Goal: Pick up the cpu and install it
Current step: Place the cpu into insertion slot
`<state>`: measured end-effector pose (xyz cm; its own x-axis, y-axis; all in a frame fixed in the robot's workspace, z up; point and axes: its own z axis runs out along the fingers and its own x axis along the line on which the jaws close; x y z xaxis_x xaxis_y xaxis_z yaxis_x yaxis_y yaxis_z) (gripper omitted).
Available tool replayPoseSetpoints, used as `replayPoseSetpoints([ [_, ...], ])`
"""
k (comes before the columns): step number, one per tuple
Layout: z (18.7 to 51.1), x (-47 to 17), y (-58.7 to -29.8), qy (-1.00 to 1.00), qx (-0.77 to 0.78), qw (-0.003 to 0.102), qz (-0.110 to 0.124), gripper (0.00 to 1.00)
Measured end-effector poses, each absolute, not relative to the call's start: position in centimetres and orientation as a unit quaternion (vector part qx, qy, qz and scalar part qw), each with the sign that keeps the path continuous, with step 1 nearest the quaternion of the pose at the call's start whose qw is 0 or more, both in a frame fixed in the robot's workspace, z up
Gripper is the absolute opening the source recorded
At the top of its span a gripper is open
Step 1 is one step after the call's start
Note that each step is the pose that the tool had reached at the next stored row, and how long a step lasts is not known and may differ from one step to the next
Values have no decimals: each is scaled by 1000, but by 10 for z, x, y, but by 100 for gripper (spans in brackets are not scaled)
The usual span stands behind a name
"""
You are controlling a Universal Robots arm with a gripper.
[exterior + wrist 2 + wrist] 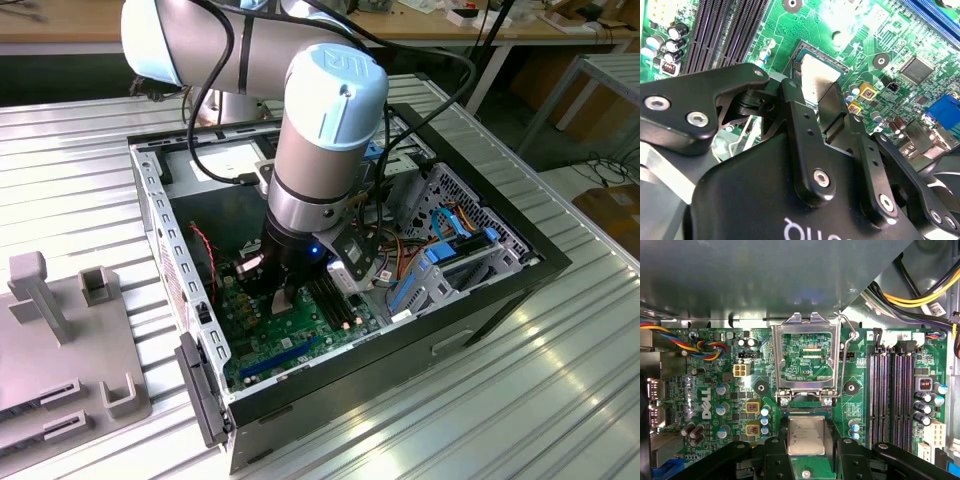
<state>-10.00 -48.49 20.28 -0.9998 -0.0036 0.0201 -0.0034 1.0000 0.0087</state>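
The cpu point(806, 435) is a small square chip with a dull silver top, and it sits low over the socket point(806, 411) on the green motherboard point(705, 390). My gripper point(806, 441) is shut on it, one black finger point(776, 452) on each side. In the second wrist view the cpu point(816, 80) lies between the fingers point(790, 92), right at the socket point(807, 49). The socket's metal load plate point(807, 330) stands folded open behind it. In the exterior view my gripper point(284, 298) reaches down inside the open computer case point(480, 300).
Black memory slots point(892, 395) run beside the socket. Bundled cables point(920, 300) and a drive cage with blue parts point(440, 260) crowd one side of the case. A grey fixture point(60, 340) stands on the ribbed metal table point(520, 400) at the exterior view's left.
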Motion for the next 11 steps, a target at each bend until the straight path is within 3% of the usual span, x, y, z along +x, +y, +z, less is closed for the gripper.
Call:
replayPoseSetpoints([
  [11,200,-100,-485,-1000,2,10,-4,39],
])
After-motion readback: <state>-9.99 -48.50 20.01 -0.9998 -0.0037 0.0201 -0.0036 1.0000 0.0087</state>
